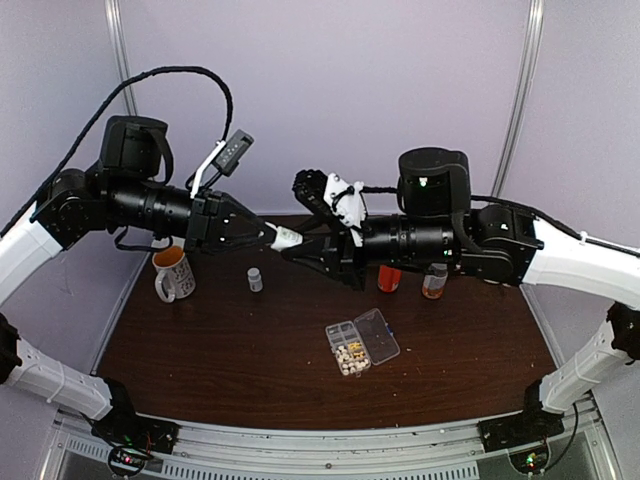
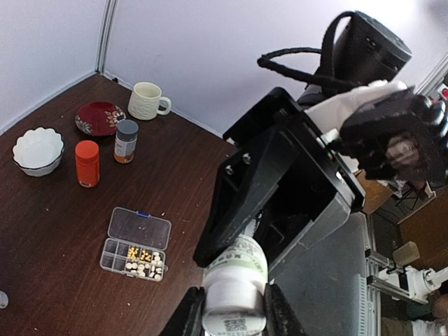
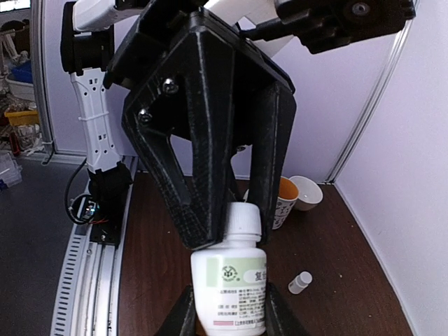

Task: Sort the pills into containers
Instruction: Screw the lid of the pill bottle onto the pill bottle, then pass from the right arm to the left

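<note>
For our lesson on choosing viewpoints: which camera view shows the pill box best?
The left wrist view. There the box lies open, unobstructed and at its largest, and single pills can be told apart inside it. The top view shows the box whole but smaller, with the pills as a pale cluster. The right wrist view does not show it.

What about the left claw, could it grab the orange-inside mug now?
Probably not yet: the left claw is shut on the white bottle, which the right claw grips too. Nothing blocks the mug.
</note>
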You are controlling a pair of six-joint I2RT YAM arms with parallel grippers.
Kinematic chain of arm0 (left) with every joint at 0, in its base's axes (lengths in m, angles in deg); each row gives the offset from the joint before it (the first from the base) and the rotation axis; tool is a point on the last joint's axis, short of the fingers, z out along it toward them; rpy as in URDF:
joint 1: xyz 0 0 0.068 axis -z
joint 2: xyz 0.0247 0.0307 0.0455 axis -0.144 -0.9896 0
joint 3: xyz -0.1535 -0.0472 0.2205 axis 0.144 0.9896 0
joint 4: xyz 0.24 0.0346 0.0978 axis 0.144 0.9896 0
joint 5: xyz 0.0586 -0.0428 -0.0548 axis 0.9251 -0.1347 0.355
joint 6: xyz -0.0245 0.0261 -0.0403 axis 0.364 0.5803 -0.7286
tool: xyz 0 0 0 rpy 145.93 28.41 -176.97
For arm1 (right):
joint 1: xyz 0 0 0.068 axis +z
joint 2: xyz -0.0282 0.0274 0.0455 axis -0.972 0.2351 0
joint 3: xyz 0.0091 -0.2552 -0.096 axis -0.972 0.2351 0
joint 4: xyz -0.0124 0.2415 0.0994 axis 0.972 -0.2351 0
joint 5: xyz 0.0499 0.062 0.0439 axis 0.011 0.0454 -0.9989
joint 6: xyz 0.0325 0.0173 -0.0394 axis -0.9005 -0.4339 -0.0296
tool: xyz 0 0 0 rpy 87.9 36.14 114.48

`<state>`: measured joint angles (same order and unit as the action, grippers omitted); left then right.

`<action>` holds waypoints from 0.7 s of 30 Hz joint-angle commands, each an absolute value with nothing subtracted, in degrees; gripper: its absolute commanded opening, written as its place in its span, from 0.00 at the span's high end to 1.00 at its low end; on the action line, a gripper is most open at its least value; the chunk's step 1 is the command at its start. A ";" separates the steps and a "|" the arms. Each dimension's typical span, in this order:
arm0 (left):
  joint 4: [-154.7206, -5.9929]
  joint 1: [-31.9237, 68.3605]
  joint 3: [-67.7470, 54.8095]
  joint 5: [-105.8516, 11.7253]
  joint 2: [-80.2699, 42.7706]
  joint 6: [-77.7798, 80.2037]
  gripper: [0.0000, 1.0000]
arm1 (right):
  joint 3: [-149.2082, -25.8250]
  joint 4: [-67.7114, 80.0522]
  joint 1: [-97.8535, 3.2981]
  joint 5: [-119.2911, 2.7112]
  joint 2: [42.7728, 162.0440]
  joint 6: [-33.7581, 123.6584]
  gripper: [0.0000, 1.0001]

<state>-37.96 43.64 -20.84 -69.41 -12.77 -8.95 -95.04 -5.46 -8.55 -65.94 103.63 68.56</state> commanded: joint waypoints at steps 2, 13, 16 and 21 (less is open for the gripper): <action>-38.35 44.26 -22.12 -65.73 -13.24 1.40 1.00 | -95.87 -3.90 -9.86 -77.99 103.06 58.25 1.00; -38.35 45.84 -21.98 -62.41 -13.20 9.57 1.00 | -95.09 -1.83 -12.76 -85.10 103.25 52.73 0.92; -37.07 45.78 -22.02 -59.22 -13.68 7.55 1.00 | -93.95 -2.69 -13.09 -82.38 102.37 53.45 0.71; -30.19 45.77 -25.74 -52.76 -17.00 6.37 1.00 | -89.47 -3.63 -13.22 -75.07 98.68 56.40 0.30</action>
